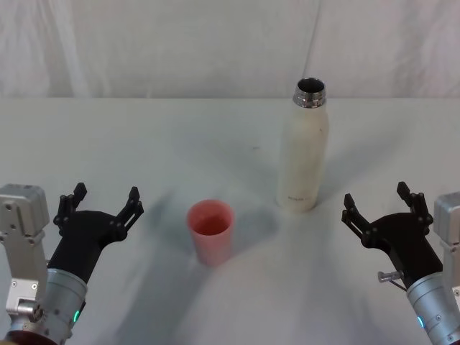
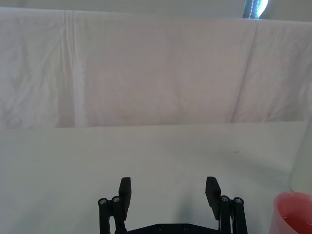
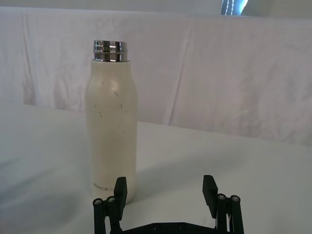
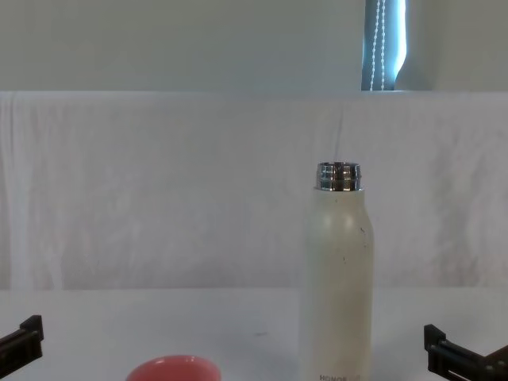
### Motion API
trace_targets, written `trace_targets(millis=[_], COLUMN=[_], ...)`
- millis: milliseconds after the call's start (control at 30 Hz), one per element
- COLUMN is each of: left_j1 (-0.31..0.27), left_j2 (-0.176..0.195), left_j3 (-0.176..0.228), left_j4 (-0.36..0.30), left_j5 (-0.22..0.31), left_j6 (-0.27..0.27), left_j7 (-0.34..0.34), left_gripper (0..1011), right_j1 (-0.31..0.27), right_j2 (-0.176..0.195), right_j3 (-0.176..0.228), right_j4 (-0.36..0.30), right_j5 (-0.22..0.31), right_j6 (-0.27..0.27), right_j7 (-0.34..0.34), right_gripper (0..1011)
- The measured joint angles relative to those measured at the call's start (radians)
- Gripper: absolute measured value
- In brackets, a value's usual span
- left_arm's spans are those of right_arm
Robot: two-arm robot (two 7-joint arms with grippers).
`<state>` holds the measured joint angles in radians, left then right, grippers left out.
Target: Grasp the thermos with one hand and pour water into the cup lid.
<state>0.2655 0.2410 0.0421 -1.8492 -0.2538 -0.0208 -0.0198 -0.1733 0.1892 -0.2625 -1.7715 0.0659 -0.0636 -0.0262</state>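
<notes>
The right claw (image 1: 379,203) waits with jaws apart, empty. Just ahead and to its left stands the bottle (image 1: 304,162), upright, uncapped. Farther left sits the pink cup (image 1: 211,230), near the open left claw (image 1: 105,201). The bottle looks rigid, smooth, probably weighty; grip mid-body.

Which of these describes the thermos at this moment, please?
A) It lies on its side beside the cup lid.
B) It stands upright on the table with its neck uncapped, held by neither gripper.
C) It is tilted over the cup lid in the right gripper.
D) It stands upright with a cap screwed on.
B: the thermos stands upright, steel neck open, while the left gripper and right gripper sit open and apart from it, the cup lid standing nearer the left one.
</notes>
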Motion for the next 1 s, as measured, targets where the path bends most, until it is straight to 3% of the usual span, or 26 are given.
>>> trace_targets(millis=[1000], left_j1=[0.0], left_j2=[0.0], left_j3=[0.0], left_j4=[0.0], left_j5=[0.0], left_j6=[0.0], left_j7=[0.0], left_gripper=[1001], right_j1=[0.0], right_j2=[0.0], right_j3=[0.0], right_j4=[0.0], right_j5=[0.0], right_j6=[0.0], right_j7=[0.0], right_gripper=[1001])
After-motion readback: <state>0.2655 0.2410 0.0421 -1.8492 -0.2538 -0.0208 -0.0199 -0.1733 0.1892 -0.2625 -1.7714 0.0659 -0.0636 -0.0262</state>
